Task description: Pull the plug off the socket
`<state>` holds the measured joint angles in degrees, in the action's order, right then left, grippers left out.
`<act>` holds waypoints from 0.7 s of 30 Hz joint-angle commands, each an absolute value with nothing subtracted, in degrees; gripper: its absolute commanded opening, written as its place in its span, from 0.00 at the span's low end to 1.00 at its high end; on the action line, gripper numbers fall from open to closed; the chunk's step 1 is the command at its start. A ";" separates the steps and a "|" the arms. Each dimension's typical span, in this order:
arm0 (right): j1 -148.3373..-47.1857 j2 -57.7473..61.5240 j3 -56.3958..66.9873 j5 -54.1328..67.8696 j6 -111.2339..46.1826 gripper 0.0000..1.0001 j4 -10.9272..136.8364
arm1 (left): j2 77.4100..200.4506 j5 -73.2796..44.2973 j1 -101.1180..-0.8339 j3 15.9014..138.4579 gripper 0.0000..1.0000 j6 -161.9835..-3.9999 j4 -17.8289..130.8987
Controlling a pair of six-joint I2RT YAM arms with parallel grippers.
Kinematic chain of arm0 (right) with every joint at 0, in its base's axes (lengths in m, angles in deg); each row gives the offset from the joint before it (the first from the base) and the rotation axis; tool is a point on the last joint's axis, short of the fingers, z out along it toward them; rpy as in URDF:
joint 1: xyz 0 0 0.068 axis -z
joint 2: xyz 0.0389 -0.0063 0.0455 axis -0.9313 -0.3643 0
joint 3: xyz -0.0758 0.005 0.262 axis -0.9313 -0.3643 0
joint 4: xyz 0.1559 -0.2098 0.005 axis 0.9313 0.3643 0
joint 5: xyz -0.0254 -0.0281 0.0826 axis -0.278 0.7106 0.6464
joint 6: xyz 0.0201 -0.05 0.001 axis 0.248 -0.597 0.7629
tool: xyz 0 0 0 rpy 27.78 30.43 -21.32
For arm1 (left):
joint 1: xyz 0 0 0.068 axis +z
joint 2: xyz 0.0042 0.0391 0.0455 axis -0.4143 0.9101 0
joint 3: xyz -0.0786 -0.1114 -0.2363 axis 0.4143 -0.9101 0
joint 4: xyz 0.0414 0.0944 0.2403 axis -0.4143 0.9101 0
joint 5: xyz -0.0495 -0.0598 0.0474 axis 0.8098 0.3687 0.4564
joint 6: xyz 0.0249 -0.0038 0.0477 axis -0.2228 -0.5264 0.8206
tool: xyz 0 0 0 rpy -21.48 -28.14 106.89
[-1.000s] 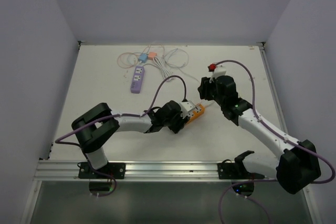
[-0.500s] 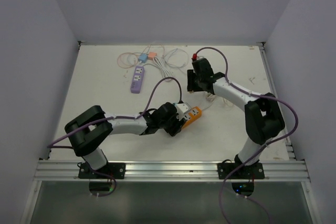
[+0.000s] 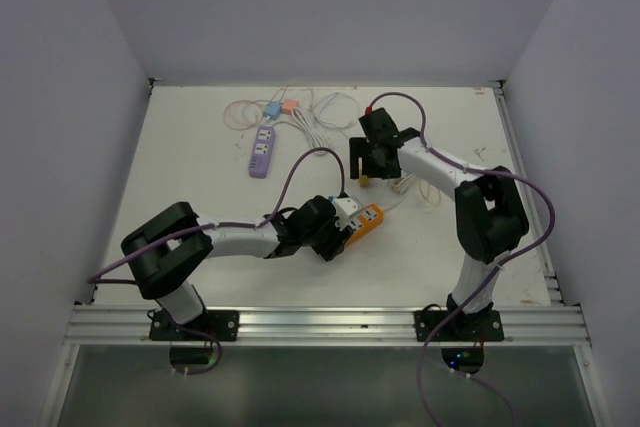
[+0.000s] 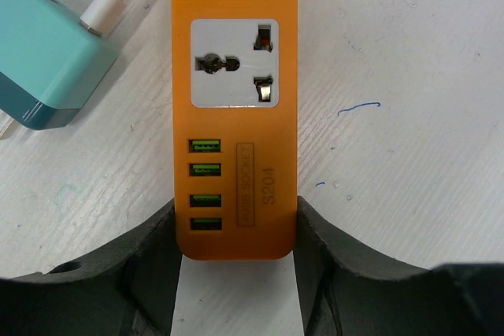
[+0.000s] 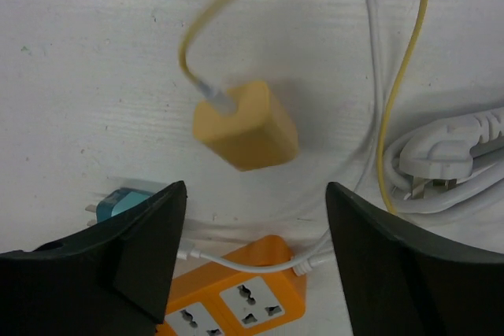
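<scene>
**Plug status: clear of socket, released**

Plug (image 5: 246, 126), a yellow cube on a yellow lead (image 5: 394, 116), is out of the orange socket strip (image 4: 236, 108). It sits apart from the strip, on its far side, directly below the right gripper (image 5: 256, 194). I read it as blurred in the right wrist view, so I cannot tell whether it rests on the table (image 3: 200, 147) or is dropping.

1. Every outlet visible in the left wrist view is vacant.
2. The left gripper (image 4: 236, 222) is clamped across the strip's USB end, one finger pressed against each long side.
3. The right gripper's jaws stand wide apart and grasp nothing.
4. A teal adapter (image 4: 47, 57) lies just beside the strip, also unplugged.

Change noted: one second ago the right arm reached out to the right side. It has since folded back toward centre and let the plug go. The left arm has held the strip throughout.

Assessment: extraction appears complete. I judge that only withdrawing both arms remains.
</scene>
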<state>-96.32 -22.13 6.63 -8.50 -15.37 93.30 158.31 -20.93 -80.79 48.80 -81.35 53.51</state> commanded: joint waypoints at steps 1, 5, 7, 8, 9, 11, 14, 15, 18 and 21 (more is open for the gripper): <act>-95.97 -20.83 9.38 -7.72 -14.99 0.82 97.07 | 158.98 -18.71 -80.73 46.32 0.52 -83.19 61.36; -95.97 -18.47 9.82 -8.24 -14.82 0.91 99.09 | 157.84 -19.59 -80.73 46.67 0.65 -83.28 61.71; -95.88 -16.80 9.64 -9.12 -14.91 0.96 99.62 | 156.96 -20.20 -80.73 46.93 0.71 -83.54 61.71; -95.97 -14.70 9.21 -9.56 -15.08 0.98 100.15 | 155.91 -20.38 -80.73 47.02 0.76 -83.71 61.80; -95.88 -13.55 9.03 -10.26 -15.26 0.99 100.50 | 155.20 -20.55 -80.73 47.28 0.79 -84.15 61.98; -95.88 -10.65 8.59 -12.45 -15.96 0.99 101.29 | 152.92 -21.43 -80.73 48.69 0.88 -84.42 63.03; -95.79 -4.67 8.50 -15.26 -16.84 0.99 101.21 | 149.67 -22.48 -80.73 51.76 1.00 -84.24 65.31; -95.79 -1.53 8.67 -16.14 -16.93 0.99 101.29 | 148.87 -22.49 -80.73 52.73 1.00 -84.16 65.93; -95.79 2.89 10.25 -20.35 -17.98 0.99 102.26 | 145.62 -26.17 -80.29 56.94 1.00 -84.24 69.18; -95.79 8.34 12.10 -24.48 -19.56 0.99 104.10 | 141.93 -32.14 -79.32 61.95 1.00 -85.56 73.30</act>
